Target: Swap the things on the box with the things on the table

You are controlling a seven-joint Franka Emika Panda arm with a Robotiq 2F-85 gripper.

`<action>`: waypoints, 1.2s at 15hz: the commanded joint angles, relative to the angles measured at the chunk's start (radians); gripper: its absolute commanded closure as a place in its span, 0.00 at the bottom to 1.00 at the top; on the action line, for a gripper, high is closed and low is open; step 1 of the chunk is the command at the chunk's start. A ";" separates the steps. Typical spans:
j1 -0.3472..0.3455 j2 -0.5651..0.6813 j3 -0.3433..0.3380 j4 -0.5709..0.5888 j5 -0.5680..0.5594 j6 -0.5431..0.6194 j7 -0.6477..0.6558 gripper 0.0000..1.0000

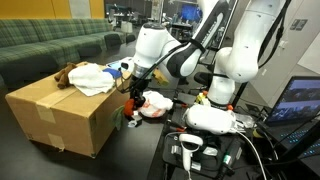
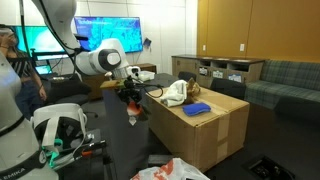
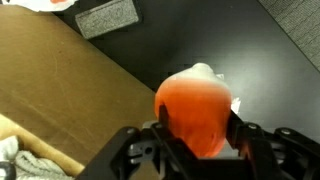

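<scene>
Your black worktop runs alongside the brown cardboard box, which is taped at the seams. The print on its small pale label is too small to read. Your arm reaches across and bends down just beside the box's corner, with the claw pointing down over the worktop. A white cloth and a blue item lie on the box top. A rounded orange-red item sits between the claw's fingers. I cannot tell whether they clamp it or stand loose.
</scene>
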 commanded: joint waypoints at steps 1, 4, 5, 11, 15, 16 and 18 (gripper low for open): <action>0.002 0.019 -0.008 0.038 0.019 -0.021 -0.009 0.13; 0.003 0.022 -0.019 0.056 0.043 -0.048 -0.030 0.00; 0.002 0.019 -0.024 0.059 0.053 -0.059 -0.036 0.00; -0.014 -0.091 -0.068 0.029 0.165 -0.280 -0.026 0.00; -0.040 -0.196 -0.086 0.001 0.157 -0.582 0.043 0.00; -0.043 -0.225 -0.092 -0.010 0.162 -0.640 0.045 0.00; -0.046 -0.280 -0.105 -0.043 0.176 -0.716 0.047 0.00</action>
